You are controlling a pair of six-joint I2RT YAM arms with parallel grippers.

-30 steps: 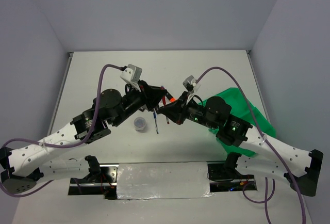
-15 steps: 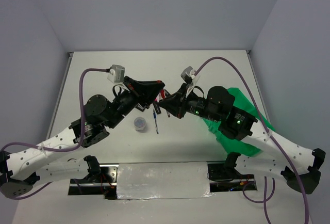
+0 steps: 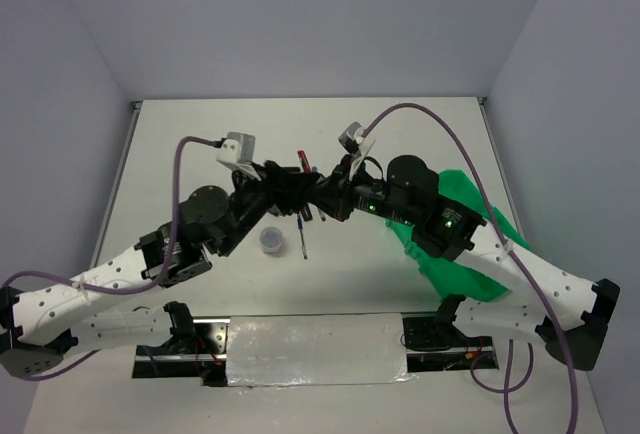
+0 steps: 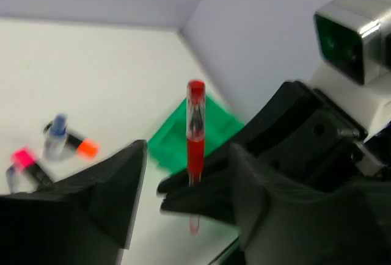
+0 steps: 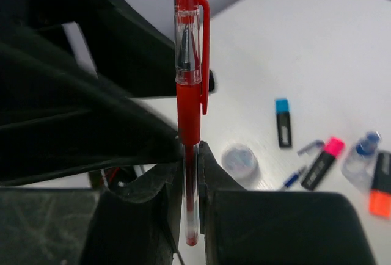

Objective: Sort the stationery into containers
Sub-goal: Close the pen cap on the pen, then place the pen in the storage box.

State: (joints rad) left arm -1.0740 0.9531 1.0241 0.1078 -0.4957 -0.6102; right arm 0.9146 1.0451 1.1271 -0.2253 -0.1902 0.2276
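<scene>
The red pen [image 5: 189,94] stands upright above the table, pinched low on its clear barrel by my right gripper [image 5: 190,173], which is shut on it. My left gripper [image 4: 189,155] is open, one finger on each side of the red pen [image 4: 195,137] without touching it. From above, both grippers meet over the table's middle, left gripper [image 3: 296,180] and right gripper [image 3: 322,194], with the pen's red end [image 3: 303,159] poking out. The green tray [image 3: 470,224] lies at the right, partly under the right arm.
On the table lie the round tub [image 5: 239,158], a blue-capped highlighter [image 5: 282,121], a pink-capped one [image 5: 324,161], an orange-capped one [image 5: 380,192], the white bottle [image 5: 360,155] and a blue pen [image 3: 303,239]. Walls close in the table's back and sides.
My left gripper has opened and let go of the red pen, which my right gripper now holds. My right wrist has shifted slightly toward the back of the table.
</scene>
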